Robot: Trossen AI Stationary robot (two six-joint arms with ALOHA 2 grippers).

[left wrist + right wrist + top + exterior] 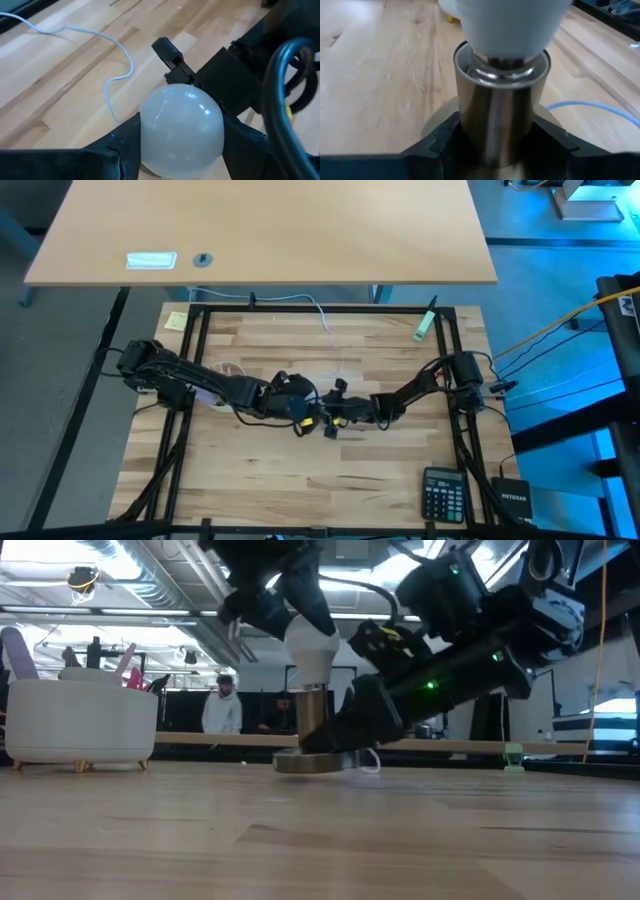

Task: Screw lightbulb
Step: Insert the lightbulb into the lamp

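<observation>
My left gripper clamps the lightbulb, seated upright in the socket. My right gripper grips that socket on the desk.

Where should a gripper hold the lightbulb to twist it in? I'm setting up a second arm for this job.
Grip the lightbulb across its round white globe, fingers on opposite sides, as the left gripper does now. The bulb stands upright with its base in the metal socket, so the globe is exposed. The right gripper clamps the socket tube lower down, so staying high probably avoids a clash.
</observation>
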